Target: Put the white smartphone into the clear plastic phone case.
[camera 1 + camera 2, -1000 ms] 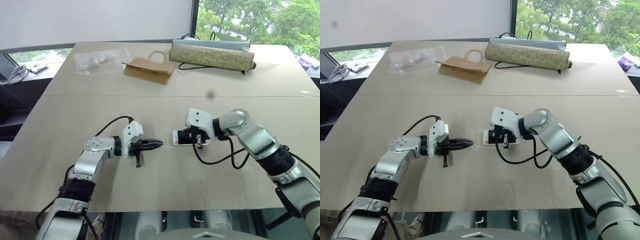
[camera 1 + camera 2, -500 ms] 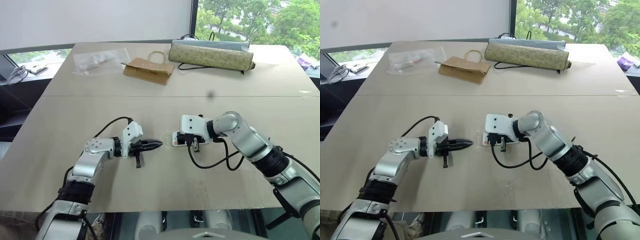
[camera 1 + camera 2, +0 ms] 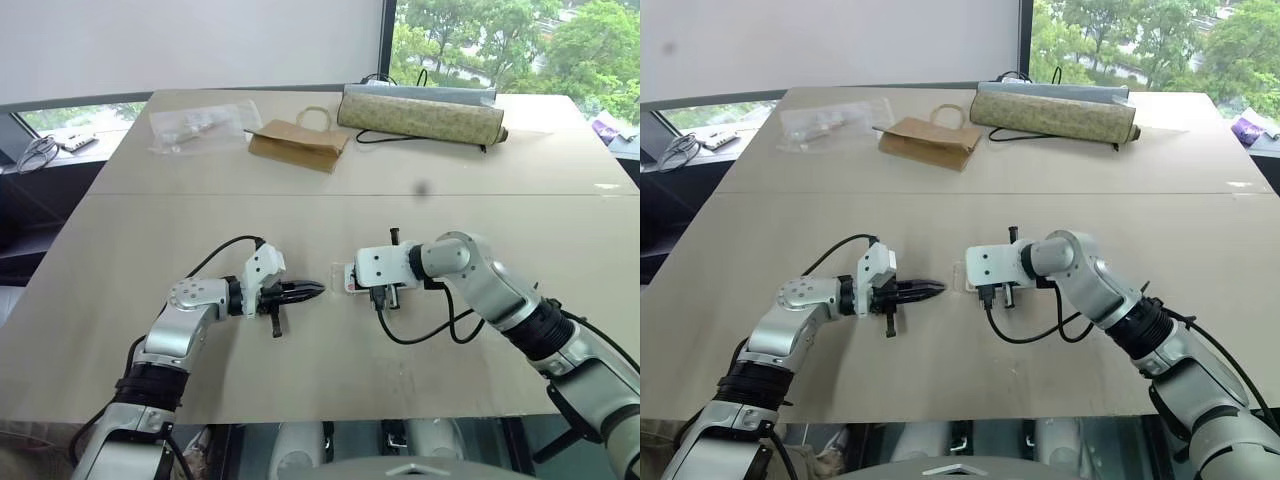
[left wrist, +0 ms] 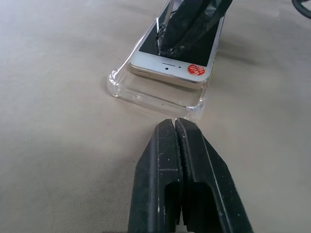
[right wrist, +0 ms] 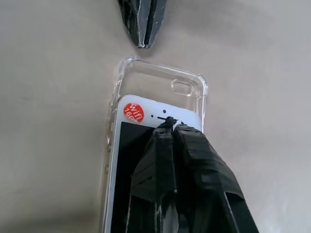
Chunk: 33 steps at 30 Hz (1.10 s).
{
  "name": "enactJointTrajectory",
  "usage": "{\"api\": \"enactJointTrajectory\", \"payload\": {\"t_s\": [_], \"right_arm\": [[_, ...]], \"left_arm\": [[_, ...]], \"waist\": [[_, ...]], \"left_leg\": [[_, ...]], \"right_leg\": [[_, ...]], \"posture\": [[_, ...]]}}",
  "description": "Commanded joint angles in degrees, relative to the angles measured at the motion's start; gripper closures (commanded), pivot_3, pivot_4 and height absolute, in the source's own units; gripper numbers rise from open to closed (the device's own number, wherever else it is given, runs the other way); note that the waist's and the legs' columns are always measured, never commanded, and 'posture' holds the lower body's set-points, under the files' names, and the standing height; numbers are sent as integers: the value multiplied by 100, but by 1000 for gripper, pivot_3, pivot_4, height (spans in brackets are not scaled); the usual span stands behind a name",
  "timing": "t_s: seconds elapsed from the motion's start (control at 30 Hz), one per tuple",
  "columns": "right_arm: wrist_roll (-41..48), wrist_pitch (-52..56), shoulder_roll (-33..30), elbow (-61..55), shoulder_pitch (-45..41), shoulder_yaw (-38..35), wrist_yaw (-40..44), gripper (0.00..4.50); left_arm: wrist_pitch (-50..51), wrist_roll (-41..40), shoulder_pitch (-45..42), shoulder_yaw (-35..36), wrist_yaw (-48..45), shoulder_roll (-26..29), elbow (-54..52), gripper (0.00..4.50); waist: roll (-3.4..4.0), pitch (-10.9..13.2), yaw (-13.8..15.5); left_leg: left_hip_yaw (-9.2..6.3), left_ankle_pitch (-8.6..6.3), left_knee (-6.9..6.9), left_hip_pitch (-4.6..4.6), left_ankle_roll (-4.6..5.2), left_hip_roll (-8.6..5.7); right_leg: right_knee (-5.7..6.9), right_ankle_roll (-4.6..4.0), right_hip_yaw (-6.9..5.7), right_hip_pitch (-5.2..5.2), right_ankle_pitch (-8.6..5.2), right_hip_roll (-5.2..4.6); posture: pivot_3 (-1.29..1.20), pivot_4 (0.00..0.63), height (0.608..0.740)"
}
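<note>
The right gripper (image 5: 170, 125) covers most of the white smartphone's (image 5: 154, 112) black screen, the picture's edge cuts off the phone's far end and that of the clear plastic phone case (image 5: 160, 80), and the orange sticker's (image 5: 133, 112) small lettering is only partly legible.

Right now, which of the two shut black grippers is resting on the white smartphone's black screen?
The right gripper: its closed tips press on the white smartphone, while the left gripper stops short of the clear plastic phone case.
</note>
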Motion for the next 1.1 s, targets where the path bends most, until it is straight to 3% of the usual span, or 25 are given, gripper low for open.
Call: {"api": "enactJointTrajectory", "payload": {"t_s": [0.03,0.27,0.37,0.47,0.6,0.8,1.1], "right_arm": [[-470,-176,-15,664,328,528,89,4500],[-1002,-574,226,1077,492,771,83,4500],[-1128,-698,393,1274,545,725,63,4500],[-862,-632,562,1273,560,272,-22,4500],[342,611,687,129,688,-911,375,4500],[1359,2415,295,-1683,786,-1815,534,4500],[1473,3059,-740,-2396,1233,-2254,-34,4500]], "left_arm": [[8,-66,19,101,-1,53,-258,4469],[55,-74,34,117,-4,48,-280,4469],[89,-74,44,106,19,28,-338,4469],[142,-93,50,122,36,31,-406,4469],[172,-100,86,187,24,93,-424,4469],[343,-177,105,308,104,118,-450,4469],[516,-116,-111,201,96,74,-339,4469]], "waist": [[0,-16,0],[2,-77,-4],[6,-86,-4],[3,-109,-10],[17,-100,-1],[22,-85,19],[15,-48,21]], "left_leg": [[0,0,0,2,0,0],[1,-1,-2,17,0,1],[6,-3,-24,95,-1,4],[7,-3,-39,115,-2,3],[4,-3,-48,112,-2,4],[2,0,-40,-28,-1,-4],[2,-1,-43,-29,0,-8]], "right_leg": [[1,0,1,1,-1,0],[0,3,2,14,-7,-5],[-10,-7,5,74,-22,-23],[-10,-9,16,82,-23,-35],[-8,-18,16,82,-27,-38],[-10,-25,12,-37,-2,-39],[-14,-14,4,-40,-9,-27]], "posture": [[0,150,740],[0,150,740],[0,150,740],[0,150,740],[0,150,740],[0,150,740],[0,150,740]]}}
